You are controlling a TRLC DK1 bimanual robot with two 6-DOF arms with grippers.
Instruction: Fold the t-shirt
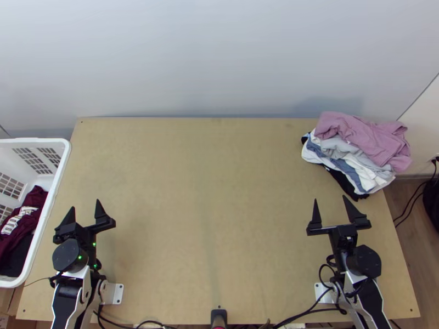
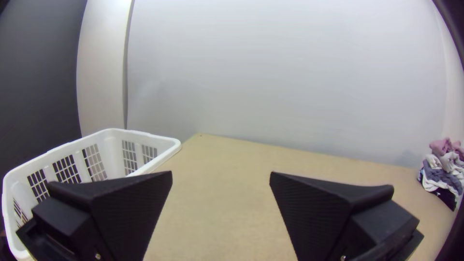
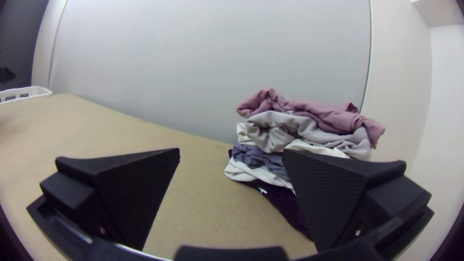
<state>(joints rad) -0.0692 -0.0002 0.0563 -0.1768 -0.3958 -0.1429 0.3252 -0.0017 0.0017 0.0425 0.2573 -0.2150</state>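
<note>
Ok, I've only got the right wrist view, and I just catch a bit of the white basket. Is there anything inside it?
Observer: Yes, a dark red garment with pale print lies bunched in the basket, next to black cloth.
Operator: And is the left pincer holding something?
Observer: No, it stands open, nothing between its fingers.
Operator: How does the clothes pile sit on the table?
Observer: It covers the table's far right corner.
</note>
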